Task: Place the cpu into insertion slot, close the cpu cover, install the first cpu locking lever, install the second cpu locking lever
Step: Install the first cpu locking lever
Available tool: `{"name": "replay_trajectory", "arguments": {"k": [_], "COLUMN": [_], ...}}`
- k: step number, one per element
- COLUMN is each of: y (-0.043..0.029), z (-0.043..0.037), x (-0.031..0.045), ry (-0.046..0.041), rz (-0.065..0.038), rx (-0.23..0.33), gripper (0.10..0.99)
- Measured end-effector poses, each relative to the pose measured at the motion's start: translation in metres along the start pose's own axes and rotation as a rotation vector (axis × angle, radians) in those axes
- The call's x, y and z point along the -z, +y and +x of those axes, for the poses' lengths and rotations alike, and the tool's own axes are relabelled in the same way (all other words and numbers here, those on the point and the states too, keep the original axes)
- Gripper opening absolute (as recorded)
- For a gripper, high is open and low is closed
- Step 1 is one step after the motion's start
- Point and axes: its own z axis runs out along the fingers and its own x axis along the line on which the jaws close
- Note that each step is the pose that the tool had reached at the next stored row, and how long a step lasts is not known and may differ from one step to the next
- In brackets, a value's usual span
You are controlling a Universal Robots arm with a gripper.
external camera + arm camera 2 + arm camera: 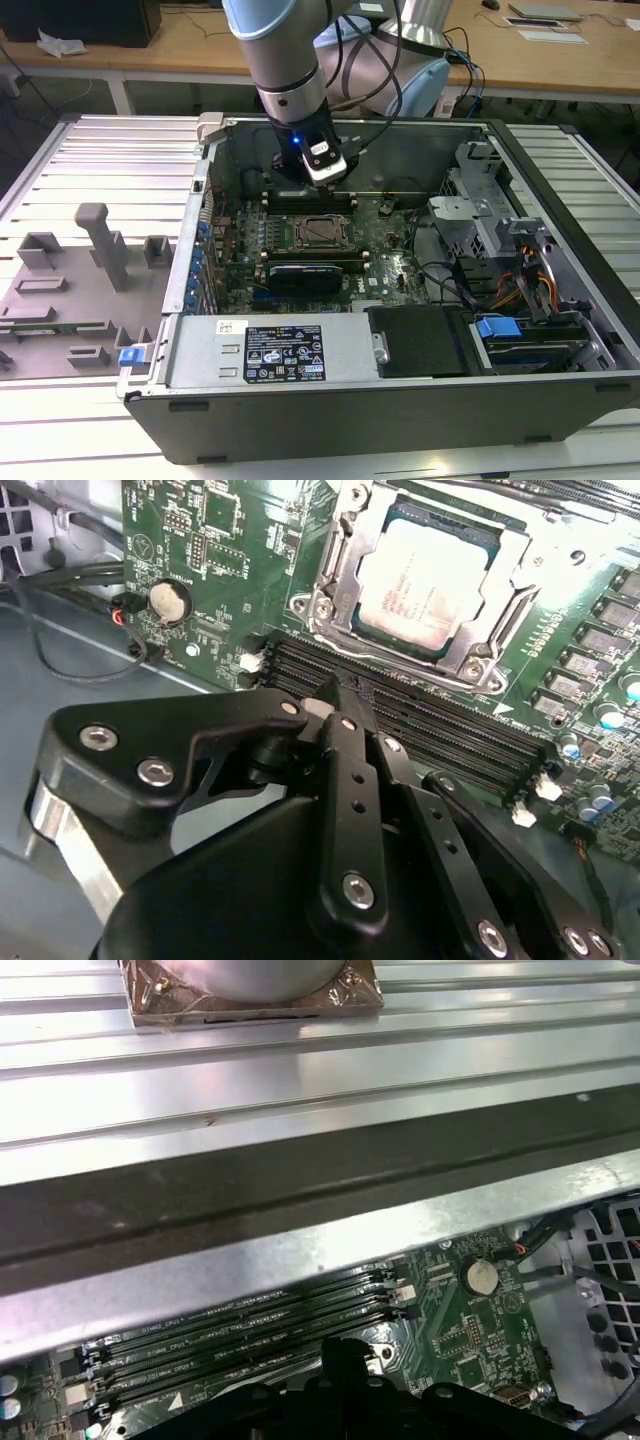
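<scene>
CPU (425,580) seated in its slot (420,575), cover (500,600) down around it.

Your gripper (335,695) hangs just above the long memory slots (420,725), which run between it and the socket; in the second wrist view the chip lies just past the fingertips, across those slots, silver top showing through the cover's cut-out. In the exterior view the gripper (325,165) sits over the board edge toward the case's back wall, with the socket (320,232) just in front of it, inside the open computer case (560,330). Fingers look pressed together, holding nothing. Whether either locking lever is latched, I can't tell.
</scene>
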Motion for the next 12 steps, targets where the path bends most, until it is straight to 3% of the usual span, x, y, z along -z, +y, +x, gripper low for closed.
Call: {"name": "replay_trajectory", "arguments": {"k": [1,2,4,5,6,9,11,12], "y": [0.0001,0.0003,0.0004,0.0005,0.0005,0.0006,0.0006,0.0006], "z": [-0.0004,-0.0015,-0.0030,-0.0036,-0.0037,-0.0037,-0.0037,-0.0037], "x": [-0.0003,-0.0007,-0.0012,-0.0015,-0.0016,-0.0016,-0.0016,-0.0016], "ry": [0.0131,0.0411,0.0761,0.0979,0.1030,0.1039,0.1073,0.1103], "rz": [0.003,0.009,0.018,0.024,0.025,0.028,0.042,0.055], "rx": [-0.002,-0.006,-0.011,-0.014,-0.015,-0.015,-0.013,-0.010], "gripper": [0.106,0.106,0.106,0.106,0.106,0.106,0.106,0.106]}}
